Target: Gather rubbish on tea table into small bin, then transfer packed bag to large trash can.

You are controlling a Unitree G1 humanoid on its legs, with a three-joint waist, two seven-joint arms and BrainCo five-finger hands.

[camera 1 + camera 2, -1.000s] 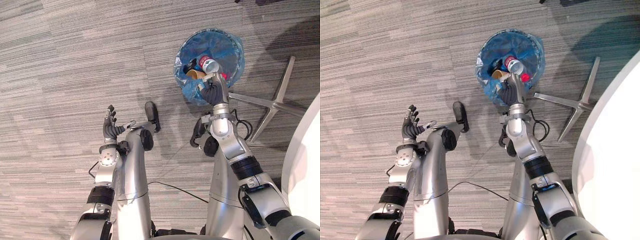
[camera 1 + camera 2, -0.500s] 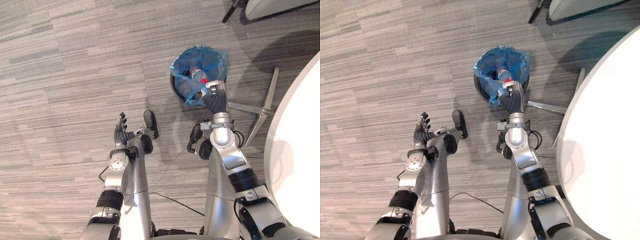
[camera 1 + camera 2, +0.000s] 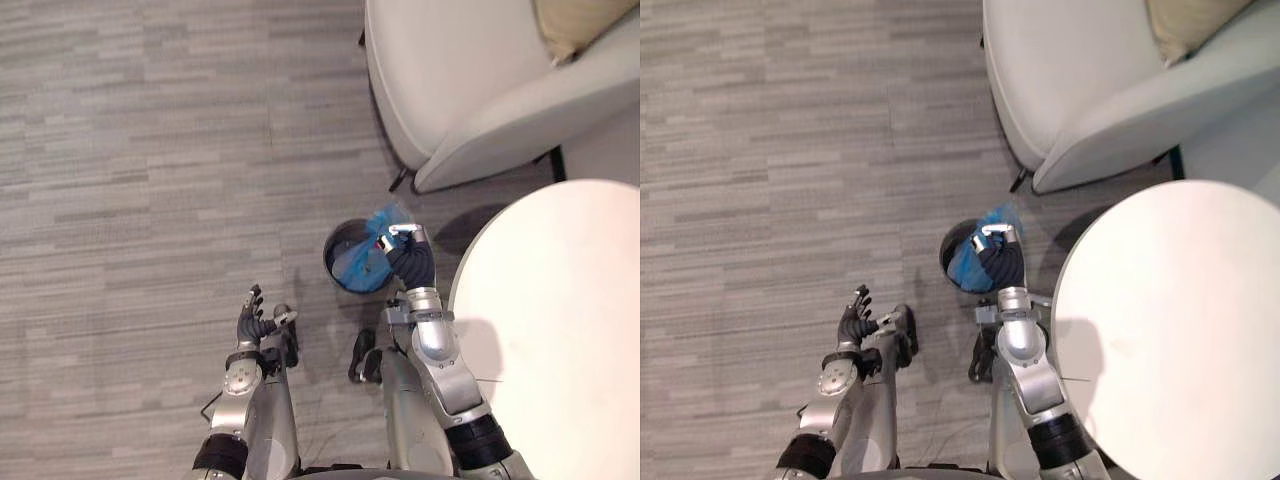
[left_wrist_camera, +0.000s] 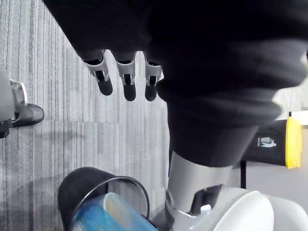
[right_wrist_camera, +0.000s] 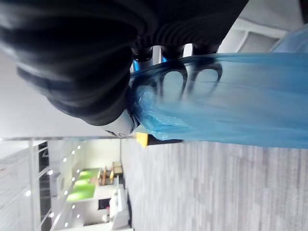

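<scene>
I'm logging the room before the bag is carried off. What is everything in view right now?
blue bag: one, blue, partly out of the bin, its edge gathered up on the table side
bin: one, black, on the floor between armchair and table
table: one, white, round, on the robot's right
armchair: one, pale grey, beyond the bin
cushion: one, beige, on the armchair
carpet: grey, striped, across the floor
right hand: fingers curled into the bag's edge
left hand: fingers straight, holding nothing, over the carpet

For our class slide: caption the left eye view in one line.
Right hand grips the blue bag partly out of the small bin beside the round table; left hand open.
</scene>
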